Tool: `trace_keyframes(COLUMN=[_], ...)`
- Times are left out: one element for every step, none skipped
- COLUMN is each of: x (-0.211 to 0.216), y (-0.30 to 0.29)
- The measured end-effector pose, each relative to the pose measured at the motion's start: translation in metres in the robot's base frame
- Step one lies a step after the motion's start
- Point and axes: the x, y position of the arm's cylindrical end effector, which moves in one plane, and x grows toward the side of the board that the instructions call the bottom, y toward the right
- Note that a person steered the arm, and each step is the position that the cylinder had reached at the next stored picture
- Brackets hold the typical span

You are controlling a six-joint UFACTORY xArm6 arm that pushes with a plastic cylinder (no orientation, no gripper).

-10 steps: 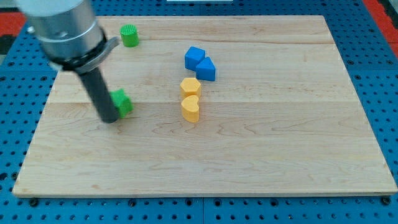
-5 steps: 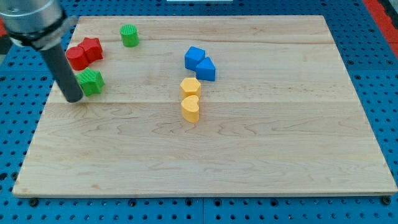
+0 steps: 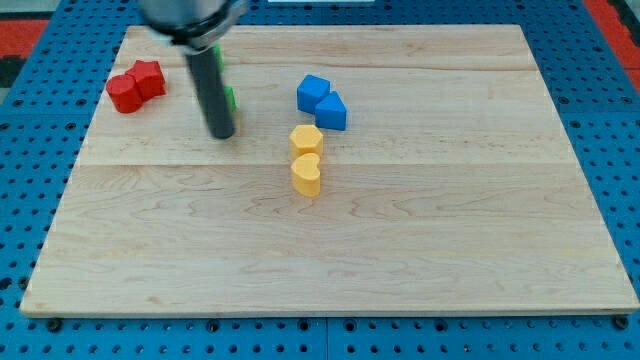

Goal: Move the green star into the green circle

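My tip (image 3: 221, 134) rests on the board in the upper left part of the view. The rod hides most of two green blocks. A green sliver (image 3: 230, 99) shows at the rod's right edge just above the tip; I take it for the green star. Another green sliver (image 3: 217, 52) shows higher up by the rod; I take it for the green circle. Their shapes cannot be made out, nor whether they touch each other.
Two red blocks (image 3: 135, 85) sit together at the left edge of the board. Two blue blocks (image 3: 321, 101) sit right of my tip. Two yellow blocks (image 3: 306, 158) stand below them. The wooden board (image 3: 450, 200) lies on a blue pegboard.
The rod has swung from the left side to the right and up. The green star has moved right and up, from beside the red blocks to just below the green circle.
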Motion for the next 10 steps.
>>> trace_keyframes(x=[-0.018, 0.009, -0.012, -0.039, -0.047, -0.024, -0.017, -0.06, -0.084, -0.056], y=[-0.058, -0.038, -0.023, -0.028, -0.024, -0.007, -0.073, -0.06, -0.048, -0.002])
